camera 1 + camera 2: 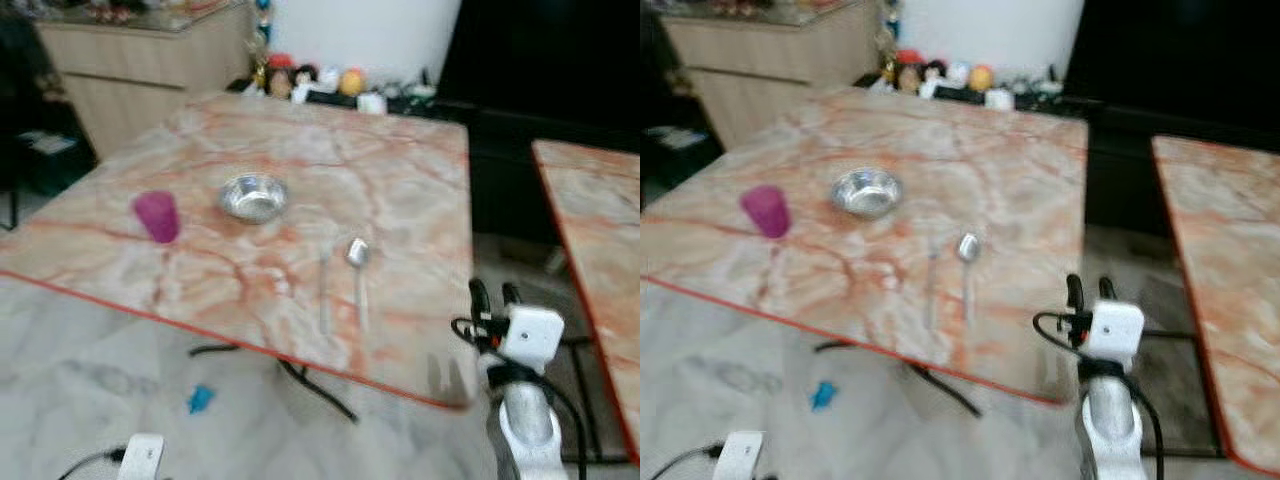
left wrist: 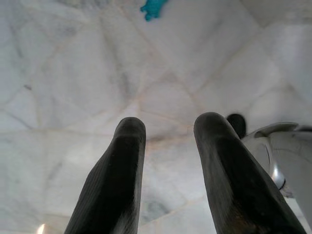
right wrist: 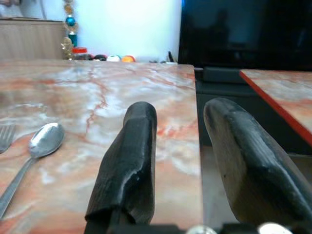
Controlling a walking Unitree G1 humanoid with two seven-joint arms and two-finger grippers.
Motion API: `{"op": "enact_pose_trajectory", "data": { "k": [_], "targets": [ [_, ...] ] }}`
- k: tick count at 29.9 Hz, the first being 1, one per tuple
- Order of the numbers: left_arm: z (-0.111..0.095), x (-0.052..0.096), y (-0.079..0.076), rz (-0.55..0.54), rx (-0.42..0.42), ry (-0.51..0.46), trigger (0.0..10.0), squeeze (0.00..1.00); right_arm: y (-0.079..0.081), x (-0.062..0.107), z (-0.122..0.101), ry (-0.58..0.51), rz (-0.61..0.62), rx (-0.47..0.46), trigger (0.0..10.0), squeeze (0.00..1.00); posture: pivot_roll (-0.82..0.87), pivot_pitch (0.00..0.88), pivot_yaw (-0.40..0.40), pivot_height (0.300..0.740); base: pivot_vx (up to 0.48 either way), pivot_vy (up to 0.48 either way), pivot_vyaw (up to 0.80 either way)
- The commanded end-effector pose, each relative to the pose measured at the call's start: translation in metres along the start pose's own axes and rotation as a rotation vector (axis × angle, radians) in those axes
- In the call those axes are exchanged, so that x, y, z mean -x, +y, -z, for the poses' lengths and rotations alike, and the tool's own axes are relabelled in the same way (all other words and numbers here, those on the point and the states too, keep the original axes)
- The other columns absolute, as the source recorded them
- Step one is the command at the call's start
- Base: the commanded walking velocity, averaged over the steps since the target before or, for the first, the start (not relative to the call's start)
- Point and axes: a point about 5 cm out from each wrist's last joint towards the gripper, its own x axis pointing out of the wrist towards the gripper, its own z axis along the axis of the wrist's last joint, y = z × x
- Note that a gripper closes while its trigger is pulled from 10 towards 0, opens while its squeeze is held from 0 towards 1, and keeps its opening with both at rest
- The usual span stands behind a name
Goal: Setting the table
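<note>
Silver right arm [image 1: 524, 425] — white wrist block, looping black cable — ending in a black two-fingered end effector [image 1: 494, 296].

Right pincer [image 1: 495, 293] raised, fingers parted — left pincer [image 2: 168, 146] parted, pointing down.

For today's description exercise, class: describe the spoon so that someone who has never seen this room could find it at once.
Start at the large orange-veined marble table. Near its front edge, right of the metal bowl and pink cup, two pieces of cutlery lie side by side. The spoon is the right one, with a rounded bowl; the fork beside it has tines.
</note>
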Motion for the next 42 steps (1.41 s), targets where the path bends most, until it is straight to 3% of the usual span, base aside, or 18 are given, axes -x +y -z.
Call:
{"op": "enact_pose_trajectory", "data": {
  "k": [1, 35, 42],
  "targets": [
    [-0.0018, -0.001, -0.005, 0.013, 0.006, -0.002, 10.0, 0.0, -0.0093, 0.0039, 0.0044, 0.024, 0.033, 0.003, 10.0, 0.0, 0.06, 0.0, -0.032, 0.74, 0.0, 0.371, 0.0],
    [-0.0022, -0.0011, -0.0047, 0.014, 0.005, -0.004, 10.0, 0.0, -0.009, -0.0002, 0.0019, 0.014, 0.026, 0.002, 10.0, 0.0, 0.07, 0.0, -0.032, 0.74, 0.0, 0.373, 0.0],
    [-0.0043, -0.002, -0.0099, 0.017, -0.012, -0.009, 10.0, 0.0, -0.0101, 0.0, 0.002, 0.015, 0.028, 0.0, 10.0, 0.0, 0.07, 0.0, -0.032, 0.74, 0.0, 0.0, 0.0]
  ]
}}
